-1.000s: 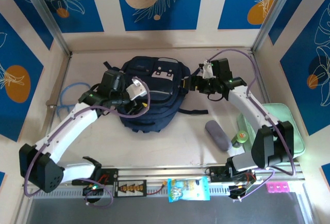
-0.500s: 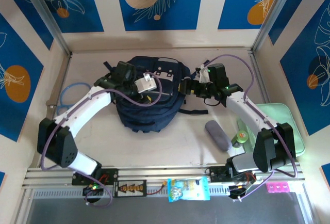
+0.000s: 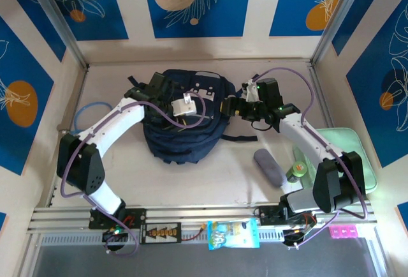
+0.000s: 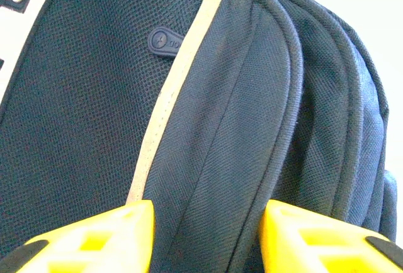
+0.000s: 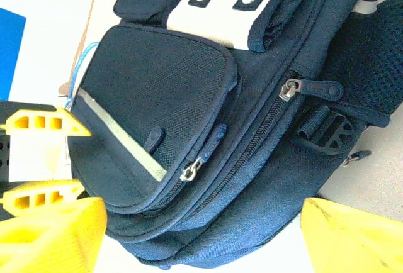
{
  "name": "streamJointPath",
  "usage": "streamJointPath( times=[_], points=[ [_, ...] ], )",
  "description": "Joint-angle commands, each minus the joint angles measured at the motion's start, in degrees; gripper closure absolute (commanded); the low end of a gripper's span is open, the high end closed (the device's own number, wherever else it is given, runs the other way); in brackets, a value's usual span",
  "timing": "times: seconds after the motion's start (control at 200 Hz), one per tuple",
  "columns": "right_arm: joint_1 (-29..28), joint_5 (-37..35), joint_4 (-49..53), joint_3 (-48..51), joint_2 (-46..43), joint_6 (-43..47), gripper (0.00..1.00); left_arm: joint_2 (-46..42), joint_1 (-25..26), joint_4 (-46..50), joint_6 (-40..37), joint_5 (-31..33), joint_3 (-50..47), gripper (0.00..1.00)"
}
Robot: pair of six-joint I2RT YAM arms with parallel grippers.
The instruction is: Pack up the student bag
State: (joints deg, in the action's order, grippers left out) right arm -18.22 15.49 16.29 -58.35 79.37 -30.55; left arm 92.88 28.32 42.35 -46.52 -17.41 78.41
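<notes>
Here the student bag point(image 3: 185, 130) lies flat on the table point(image 3: 210, 184), midway between the side edges and nearer the far edge. Its front face is up, with the grey-white patch point(image 5: 220, 15) toward the far edge. On that face we mark the front pocket point(image 5: 157, 90), crossed by the grey trim stripe point(image 4: 167, 106), and the zip pulls point(image 5: 191, 171); the zips look shut to us.

The left pincer point(image 4: 206, 238) stands over the pocket, its yellow fingers point(image 4: 94, 238) astride a piped ridge of fabric. A gap shows between them, and we cannot tell whether they pinch the cloth or merely flank it. The right pincer point(image 5: 201, 238) hangs released, jaws wide, just beside the bag's right flank and holding nothing. Toward the right edge lie a grey pouch point(image 3: 269, 167), a green can point(image 3: 295, 172) and the mint-green open tray point(image 3: 360, 156), all well apart from the bag.

Risk, in our judgement: the left fingers bracket fabric, not a pull, so a closing grasp may gather cloth and drag or lift the whole bag instead of opening it. The wide right jaws may snag the side buckle point(image 5: 324, 128) or a strap.

Obscured: both pincers' fingertips are cut off at the bottom of the wrist views. Where the main compartment's zip ends is out of sight. The right arm covers part of the tray.
</notes>
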Motion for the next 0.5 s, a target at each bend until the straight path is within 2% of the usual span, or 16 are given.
streamJointPath(
  times=[0.0, 0.155, 0.255, 0.38, 0.495],
  points=[
    [-0.4, 1.9, -1.4, 0.4, 0.4, -0.9, 0.19, 0.5, 0.4, -2.1, -0.4, 1.2, -0.3, 0.65],
    [-0.8, 5.5, -4.8, -0.2, 2.7, -2.3, 0.19, -2.3, 0.4, -4.9, 0.5, 0.4, -2.1, 0.85],
    [-1.8, 7.7, -6.8, -2.5, 6.2, -3.0, 0.19, -4.8, 0.4, -8.2, 2.5, 0.6, -4.8, 0.93],
    [-3.2, 9.3, -8.0, -7.1, 12.2, -3.6, 0.20, -8.6, 0.3, -16.0, 8.2, 1.3, -11.0, 0.99],
    [-4.2, 9.2, -8.0, -11.2, 16.7, -3.7, 0.20, -12.3, 0.2, -22.4, 12.8, -0.9, -16.8, 1.00]
  ],
)
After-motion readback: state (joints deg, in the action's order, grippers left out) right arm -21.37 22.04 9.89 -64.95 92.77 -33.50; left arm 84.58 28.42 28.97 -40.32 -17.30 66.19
